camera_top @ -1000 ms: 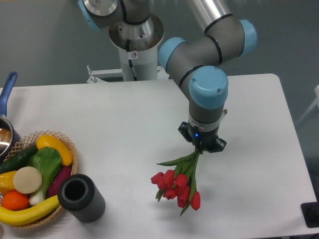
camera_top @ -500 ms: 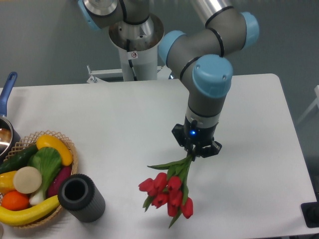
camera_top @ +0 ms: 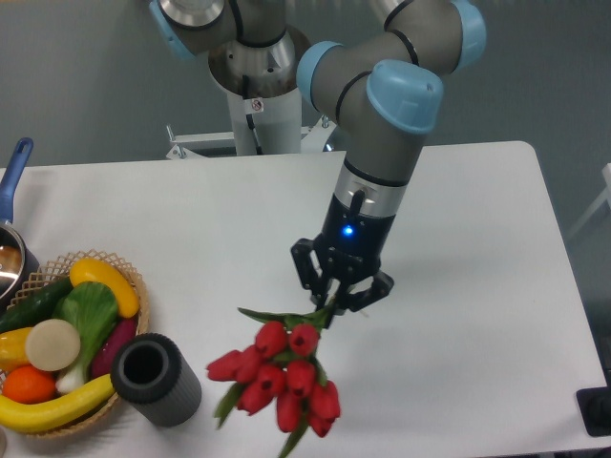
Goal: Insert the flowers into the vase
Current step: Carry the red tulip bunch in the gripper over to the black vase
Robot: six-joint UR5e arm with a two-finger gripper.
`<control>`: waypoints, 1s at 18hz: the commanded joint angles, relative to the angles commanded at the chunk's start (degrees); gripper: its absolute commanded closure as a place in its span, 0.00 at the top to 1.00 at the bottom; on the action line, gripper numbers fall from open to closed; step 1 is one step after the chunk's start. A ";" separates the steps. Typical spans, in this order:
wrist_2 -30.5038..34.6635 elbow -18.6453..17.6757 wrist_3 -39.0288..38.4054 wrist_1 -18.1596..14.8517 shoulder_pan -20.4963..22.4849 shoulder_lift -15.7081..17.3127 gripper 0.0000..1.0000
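My gripper (camera_top: pixel 334 298) is shut on the green stems of the flowers (camera_top: pixel 277 374), a bunch of red tulip buds that hangs down and to the left below it, above the table. The vase (camera_top: pixel 156 378), a short dark grey cylinder with a round black opening, stands on the table at the lower left, to the left of the buds and beside the basket. The nearest bud is a short gap from the vase's right side.
A woven basket (camera_top: pixel 126 271) with fruit and vegetables sits at the left edge, touching the vase. A pot with a blue handle (camera_top: pixel 14 172) is at the far left. The white table (camera_top: pixel 477 229) ends close below the flowers.
The arm has moved left and toward the front, carrying the flowers closer to the vase. The bunch has swung further left and lower in the view.
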 joint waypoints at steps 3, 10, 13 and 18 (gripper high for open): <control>-6.60 0.09 -1.76 1.40 -1.40 0.17 0.00; -17.33 0.52 -4.93 11.67 -4.12 -1.22 0.00; -20.06 1.05 -4.49 13.88 -4.83 -3.07 0.00; -20.68 4.48 -4.49 14.41 -8.17 -6.15 0.00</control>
